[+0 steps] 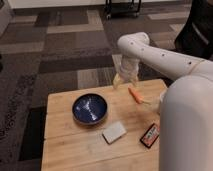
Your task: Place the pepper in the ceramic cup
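The orange pepper point(135, 95) lies on the wooden table point(75, 145), toward its far right. My gripper point(119, 81) points down over the table's far edge, just left of the pepper and a little behind it, with nothing visibly in it. The ceramic cup point(161, 99) shows only as a pale sliver at the table's right edge, right of the pepper; my own body hides most of it.
A wide dark-blue bowl point(90, 109) stands left of the pepper. A white flat block point(114, 132) and a red-and-black packet point(150, 135) lie near the front. My white arm point(160, 57) and body point(187, 125) fill the right side. Carpet surrounds the table.
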